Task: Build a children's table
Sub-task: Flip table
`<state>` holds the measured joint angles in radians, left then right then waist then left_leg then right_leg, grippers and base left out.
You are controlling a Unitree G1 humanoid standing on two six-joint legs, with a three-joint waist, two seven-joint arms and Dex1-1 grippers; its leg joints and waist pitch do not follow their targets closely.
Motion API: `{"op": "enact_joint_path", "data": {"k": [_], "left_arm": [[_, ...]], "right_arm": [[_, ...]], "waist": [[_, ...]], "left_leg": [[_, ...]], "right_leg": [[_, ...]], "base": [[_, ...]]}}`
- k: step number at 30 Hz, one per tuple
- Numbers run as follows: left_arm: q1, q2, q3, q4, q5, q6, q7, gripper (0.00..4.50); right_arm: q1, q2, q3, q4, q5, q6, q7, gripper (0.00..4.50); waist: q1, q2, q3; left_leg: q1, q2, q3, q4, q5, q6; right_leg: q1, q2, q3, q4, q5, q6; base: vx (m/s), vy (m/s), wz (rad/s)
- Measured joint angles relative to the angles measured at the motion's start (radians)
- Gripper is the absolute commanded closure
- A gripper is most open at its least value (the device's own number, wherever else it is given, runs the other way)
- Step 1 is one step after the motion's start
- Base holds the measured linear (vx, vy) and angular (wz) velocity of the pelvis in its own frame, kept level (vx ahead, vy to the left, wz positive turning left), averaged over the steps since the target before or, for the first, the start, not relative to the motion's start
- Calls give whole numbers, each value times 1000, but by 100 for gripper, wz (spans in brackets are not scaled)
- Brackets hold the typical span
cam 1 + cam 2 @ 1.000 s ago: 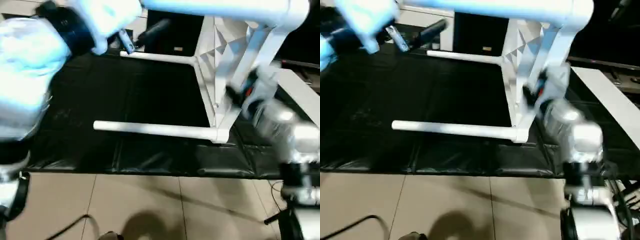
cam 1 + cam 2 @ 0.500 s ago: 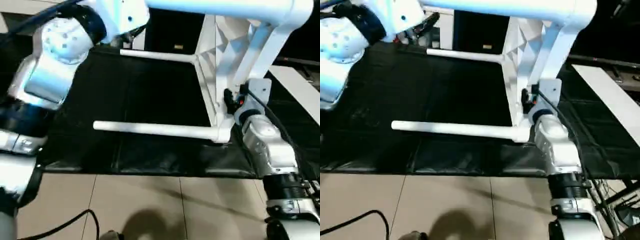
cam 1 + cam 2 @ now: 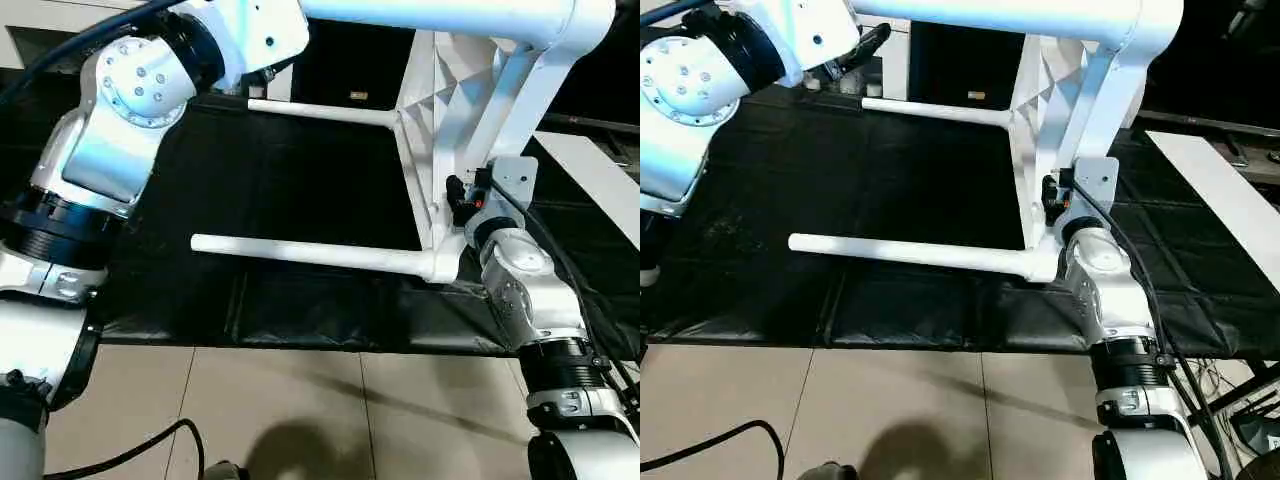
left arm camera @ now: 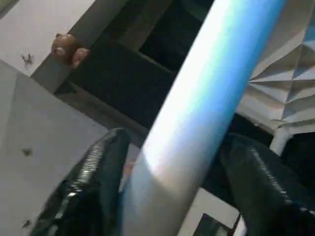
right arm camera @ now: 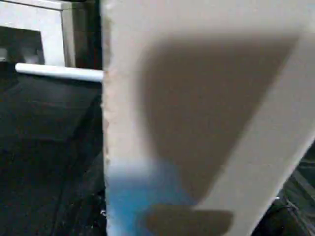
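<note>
The white children's table lies on its side on a black mat, top on edge with its ribbed underside facing left. Three legs point left: a near low one, a far low one and a high one. My left gripper is up at the high leg, open, with one black finger on each side of the tube and a thin gap on one side. My right gripper is against the top's near edge, just above the near leg's socket.
The black mat covers the work area, and its front edge meets a tiled floor. A white board lies at the right. A black cable runs over the floor at the lower left.
My left arm has swung in to the high leg and its jaws have narrowed around it. My right arm has stayed at the table top's near edge and steadied there.
</note>
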<state>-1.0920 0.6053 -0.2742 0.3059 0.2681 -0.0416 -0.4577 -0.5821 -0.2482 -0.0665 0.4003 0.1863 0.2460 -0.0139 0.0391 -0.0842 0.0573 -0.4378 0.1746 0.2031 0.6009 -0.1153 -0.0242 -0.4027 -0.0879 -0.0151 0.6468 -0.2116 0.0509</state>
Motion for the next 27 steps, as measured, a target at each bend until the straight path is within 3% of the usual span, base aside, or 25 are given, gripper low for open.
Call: {"op": "enact_joint_path", "data": {"k": [5,9,13,18,23,24,26,27], "left_arm": [[-17,4,12,41,13,4,4,175],[-11,-26,44,32,-21,47,-19,197],[50,-46,123,-36,-98,104,-30,207],[169,-63,231,-172,-196,181,-34,222],[327,-104,304,-361,-241,287,-8,233],[358,-114,314,-395,-254,306,2,240],[404,-122,330,-437,-270,348,14,240],[438,-133,343,-464,-276,377,22,248]], "right_arm": [[0,-15,26,-20,-24,3,4,256],[-25,-117,45,-46,-40,42,57,256],[-130,-255,58,-48,-74,103,171,256],[-259,-368,75,-74,-112,130,284,256],[-365,-434,84,-55,-115,136,399,256],[-388,-450,84,-50,-114,134,431,203],[-417,-464,80,-42,-103,125,492,203],[-433,-470,80,-36,-96,113,530,182]], "waist": [[1,10,3],[15,43,3],[22,69,3],[24,73,0],[25,71,0],[26,70,-1],[26,65,-2],[25,62,-3]], "left_leg": [[0,0,0,0,0,0],[-2,-4,7,1,-1,3],[-2,-2,11,0,-2,6],[2,2,11,0,-4,10],[3,1,13,6,-9,18],[5,1,13,8,-11,20],[12,0,13,9,-12,22],[18,-1,13,10,-13,23]], "right_leg": [[1,0,0,0,1,-1],[3,-6,3,0,6,-8],[1,-7,3,0,6,-8],[4,-3,1,0,2,-4],[9,-6,2,0,0,-2],[9,-7,2,-1,-1,0],[13,-7,2,-1,-7,8],[19,-8,3,-2,-9,10]], "base": [[0,0,0],[0,0,0],[0,0,0],[0,0,0],[0,0,0],[0,0,0],[0,0,0],[0,0,0]]}}
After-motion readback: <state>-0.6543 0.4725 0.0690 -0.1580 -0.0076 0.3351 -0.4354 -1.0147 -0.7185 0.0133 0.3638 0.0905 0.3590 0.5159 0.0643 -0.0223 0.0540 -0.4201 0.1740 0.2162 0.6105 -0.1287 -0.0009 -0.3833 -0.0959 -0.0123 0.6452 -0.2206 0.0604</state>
